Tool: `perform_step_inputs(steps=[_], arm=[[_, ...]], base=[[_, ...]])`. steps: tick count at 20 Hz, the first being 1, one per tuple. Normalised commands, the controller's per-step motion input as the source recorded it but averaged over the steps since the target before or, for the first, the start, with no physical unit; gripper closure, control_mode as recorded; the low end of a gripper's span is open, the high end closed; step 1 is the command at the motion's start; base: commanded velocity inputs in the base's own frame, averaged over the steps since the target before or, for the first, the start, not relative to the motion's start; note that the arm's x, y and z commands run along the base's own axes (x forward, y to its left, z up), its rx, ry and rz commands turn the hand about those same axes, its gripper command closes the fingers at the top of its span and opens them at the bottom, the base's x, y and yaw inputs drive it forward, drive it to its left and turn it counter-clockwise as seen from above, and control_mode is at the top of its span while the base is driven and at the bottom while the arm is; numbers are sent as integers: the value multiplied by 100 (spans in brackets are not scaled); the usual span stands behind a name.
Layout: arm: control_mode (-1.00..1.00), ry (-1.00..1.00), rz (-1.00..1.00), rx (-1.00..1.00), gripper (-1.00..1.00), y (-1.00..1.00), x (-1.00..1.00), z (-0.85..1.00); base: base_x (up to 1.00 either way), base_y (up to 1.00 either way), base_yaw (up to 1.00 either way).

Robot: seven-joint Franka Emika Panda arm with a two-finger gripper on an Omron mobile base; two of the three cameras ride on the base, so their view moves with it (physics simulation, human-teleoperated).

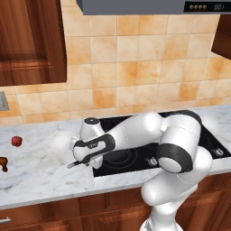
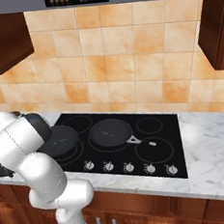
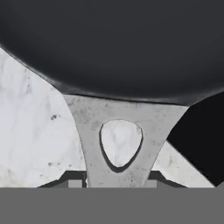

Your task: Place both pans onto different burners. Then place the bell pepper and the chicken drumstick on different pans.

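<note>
left base view:
arm: white, rises from 5 o'clock, reaches toward 9 o'clock, hand low over the cooktop's [image 1: 216,142] left edge
pincer [image 1: 82,163]: low at the tabletop [image 1: 40,171] / cooktop seam; a slim silver handle [image 1: 72,165] sticks out toward 8 o'clock from under the hand
bell pepper [image 1: 16,141]: red lump on the marble at 9 o'clock, well apart from the hand
chicken drumstick [image 1: 3,164]: brown piece at the frame's left edge, just at 7 o'clock of the pepper, partly cut off

right base view:
cooktop: glossy black, centre frame, grey burner rings, silver knobs [image 2: 129,167] along the front edge
second pan [image 2: 110,132]: sits on the middle burner, its handle pointing to 4 o'clock
first pan [image 2: 59,138]: on the left side of the cooktop over a burner ring, at 9 o'clock of the second pan, partly hidden by the arm
empty burners: small ring [image 2: 149,125] at 2 o'clock of the second pan, larger ring [image 2: 154,149] at 4 o'clock
arm: white bulk at 8 o'clock, covers the hand

hand view:
first pan: black bowl across the top half
handle: silver, flares into the pan, with a teardrop hole showing marble through it; runs down to 6 o'clock
pincer state: pinching the pan's handle, dark finger tips [image 3: 70,178] on either side of it at the bottom
ground: marble at 8 o'clock, black glass at 4 o'clock
</note>
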Motion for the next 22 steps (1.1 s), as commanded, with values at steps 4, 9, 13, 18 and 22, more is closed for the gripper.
perform_step_inputs(steps=[4,9,13,18,22], arm=[[-100,0,-7,0,100,-37,0,-3],[-100,2,-5,0,100,-25,0,-6],[-100,5,-3,0,100,0,8,-10],[-100,5,-1,0,100,0,31,-12],[-100,4,0,0,100,0,22,-22]], base=[[0,0,0],[0,0,0],[0,0,0],[0,0,0],[0,0,0]])
